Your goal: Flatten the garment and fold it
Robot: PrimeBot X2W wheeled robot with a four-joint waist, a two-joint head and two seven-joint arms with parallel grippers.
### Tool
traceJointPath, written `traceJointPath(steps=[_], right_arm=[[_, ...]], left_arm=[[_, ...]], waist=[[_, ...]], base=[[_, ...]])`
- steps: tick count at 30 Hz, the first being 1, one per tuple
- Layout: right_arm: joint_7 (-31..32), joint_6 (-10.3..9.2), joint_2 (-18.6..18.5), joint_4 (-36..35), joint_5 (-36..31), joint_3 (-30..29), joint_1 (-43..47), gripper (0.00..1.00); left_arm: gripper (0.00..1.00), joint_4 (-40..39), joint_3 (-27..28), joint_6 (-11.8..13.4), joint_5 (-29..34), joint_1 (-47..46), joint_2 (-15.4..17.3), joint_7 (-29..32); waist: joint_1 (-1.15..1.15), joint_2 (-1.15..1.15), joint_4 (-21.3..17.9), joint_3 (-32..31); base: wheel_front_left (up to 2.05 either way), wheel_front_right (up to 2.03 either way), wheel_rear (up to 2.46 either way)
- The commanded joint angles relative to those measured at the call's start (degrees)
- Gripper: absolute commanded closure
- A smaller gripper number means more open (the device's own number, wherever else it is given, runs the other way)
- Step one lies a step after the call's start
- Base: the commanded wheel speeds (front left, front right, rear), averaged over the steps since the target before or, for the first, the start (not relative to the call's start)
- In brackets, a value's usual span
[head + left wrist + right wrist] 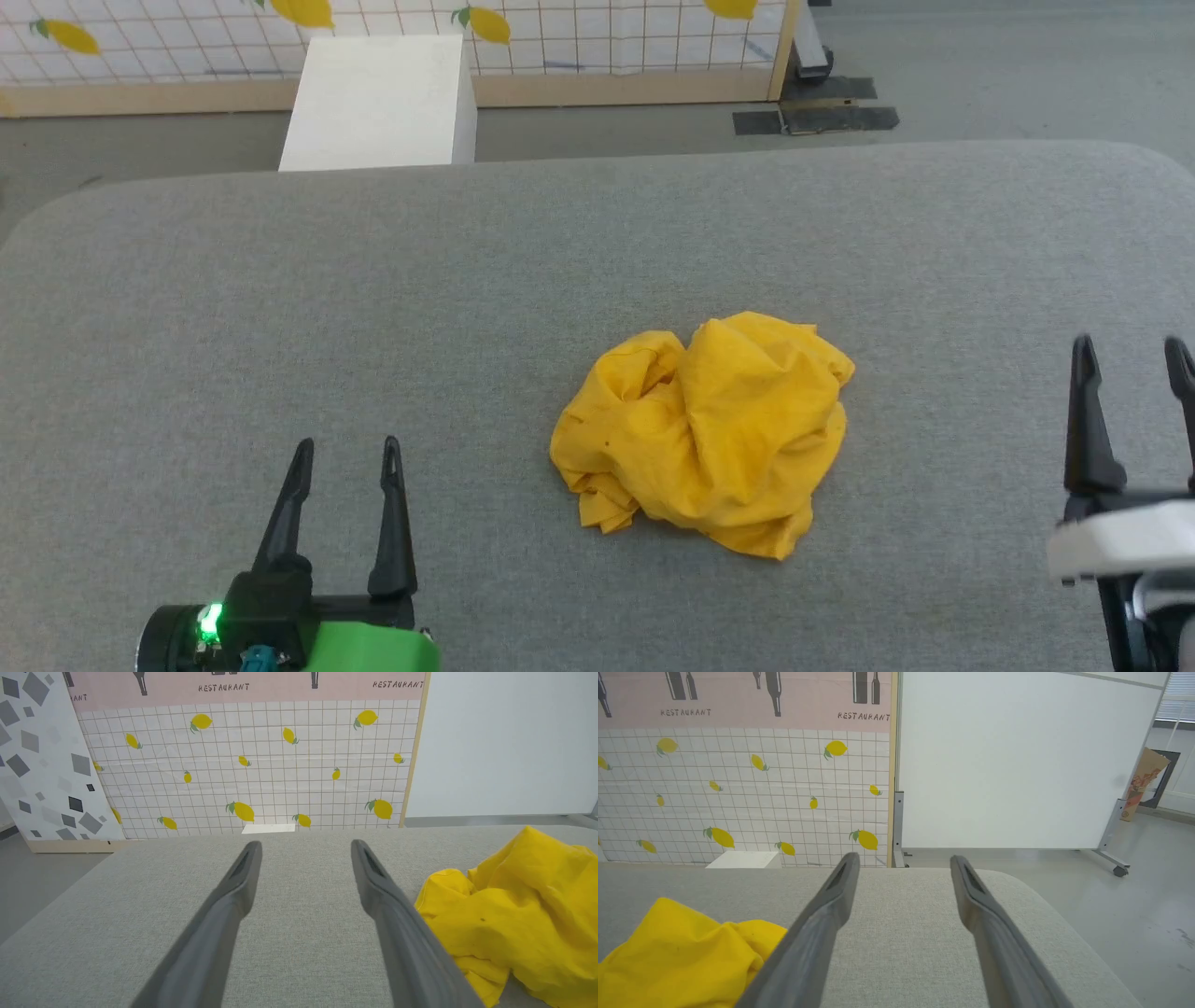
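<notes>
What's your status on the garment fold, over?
Left hand open, empty. Right hand open, empty. Garment crumpled on table, untouched. White box beyond far edge, clear of it.

The garment (705,429) lies crumpled, its sleeves and neckline impossible to pick out; the head view's right edge clips 1 finger of the right pincer (1130,343).

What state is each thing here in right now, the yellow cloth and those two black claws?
garment: crumpled in a heap on the grey table, not flattened, not folded, held by nothing.
left gripper: open, empty, apart from the garment on its right side.
right gripper: open, empty, apart from the garment on its left side.
</notes>
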Motion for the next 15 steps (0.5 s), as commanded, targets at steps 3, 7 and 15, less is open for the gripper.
traceJointPath(steps=[3,7,15], right_arm=[[4.3,-0.10,-0.3,-0.5,2.0,1.7,-5.0,0.00],[12.9,-0.10,-4.2,1.0,6.7,5.7,-11.9,0.00],[32.9,-0.10,-12.9,8.7,17.8,12.4,-25.7,0.00]], left_arm=[[0.00,0.4,1.3,-1.1,0.8,-1.0,-1.4,-0.3],[0.00,0.8,2.1,-2.4,1.6,-1.9,-3.0,-0.3],[0.00,2.3,2.3,-5.3,3.5,-4.4,-5.7,-0.3]], waist=[[0.00,0.00,1.1,2.1],[0.00,0.00,2.2,4.2],[0.00,0.00,5.5,9.2]], base=[[0.00,0.00,0.00],[0.00,0.00,0.00],[0.00,0.00,0.00]])
